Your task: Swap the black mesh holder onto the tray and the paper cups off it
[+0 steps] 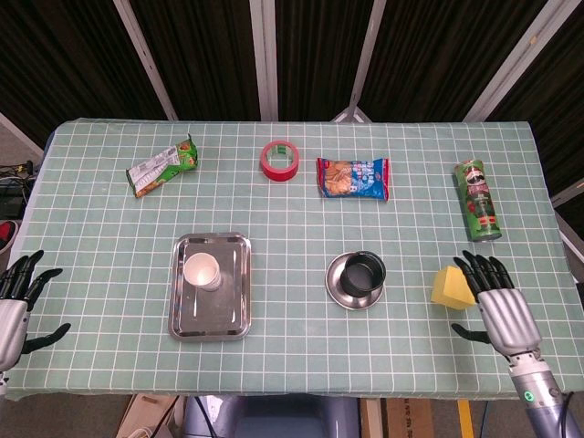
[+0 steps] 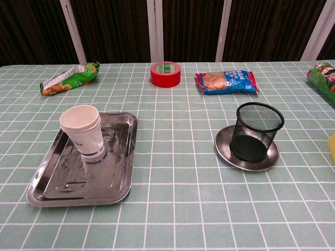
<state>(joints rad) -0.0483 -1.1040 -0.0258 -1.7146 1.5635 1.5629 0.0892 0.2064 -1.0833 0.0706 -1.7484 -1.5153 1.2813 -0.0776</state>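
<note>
Right hand (image 1: pixel 500 306) empty, fingers spread and pointing away from the robot, sits at the near right of the table with its fingertips just beside, maybe overlapping, the yellow cube (image 1: pixel 452 287); contact cannot be told from the head view. Left hand (image 1: pixel 16 299) also empty, fingers apart, at the near left table edge, well apart from everything. Neither hand shows in the chest view

Black mesh holder (image 2: pixel 255 131) stands upright on a round metal dish (image 2: pixel 226 142), right of centre, between the tray and the cube. Steel tray (image 2: pixel 121 175) lies left of centre, long side running away from the robot. Paper cups (image 2: pixel 84 130), a nested stack, open end up, stand on the tray in its far-left part. Holder and tray well apart

Far row across the green grid tablecloth (image 1: pixel 292 219): green snack bag (image 1: pixel 162 166) at left, lying slanted; red tape roll (image 1: pixel 280 160) lying flat near centre; blue cracker packet (image 1: pixel 353 178) just right of it; green chips can (image 1: pixel 478 200) on its side at the far right, beyond the cube. In the chest view only an edge of the can and a sliver of the cube show at the right border
</note>
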